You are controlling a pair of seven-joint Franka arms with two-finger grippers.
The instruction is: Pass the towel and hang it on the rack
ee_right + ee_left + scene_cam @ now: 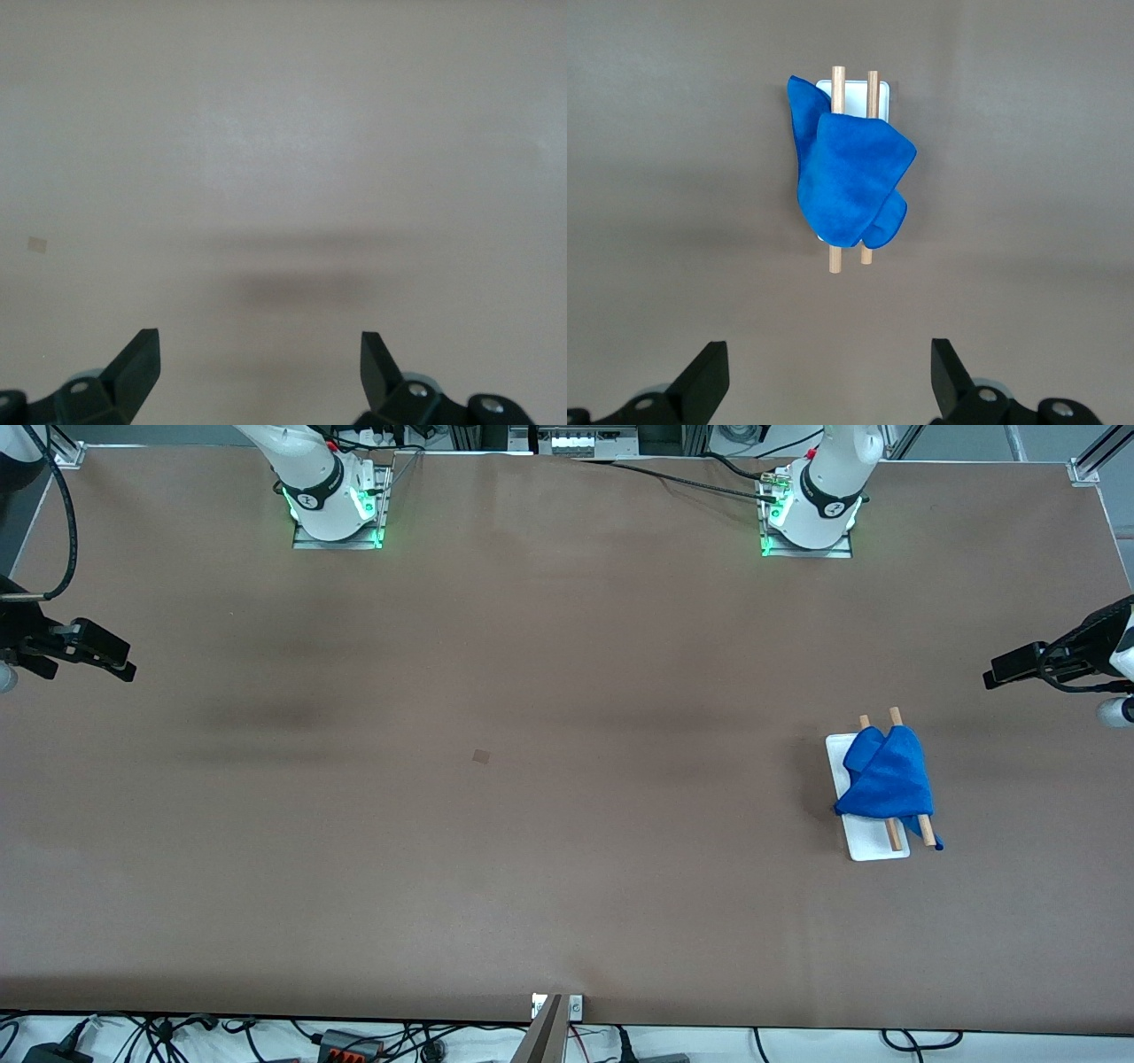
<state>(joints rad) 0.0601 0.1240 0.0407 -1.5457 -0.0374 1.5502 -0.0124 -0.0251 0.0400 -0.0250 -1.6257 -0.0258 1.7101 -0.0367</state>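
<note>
The blue towel lies draped over both wooden rods of the rack, toward the left arm's end of the table. One pointed corner hangs off the rack's end nearest the front camera. My left gripper hovers open at the table's edge at that end, apart from the rack, with nothing between its fingers. Over the right arm's end of the table my right gripper is held open and empty above bare tabletop.
The brown table surface stretches wide between the two arms. A small square patch marks the middle of the table. Both arm bases stand along the edge farthest from the front camera. Cables lie below the table's near edge.
</note>
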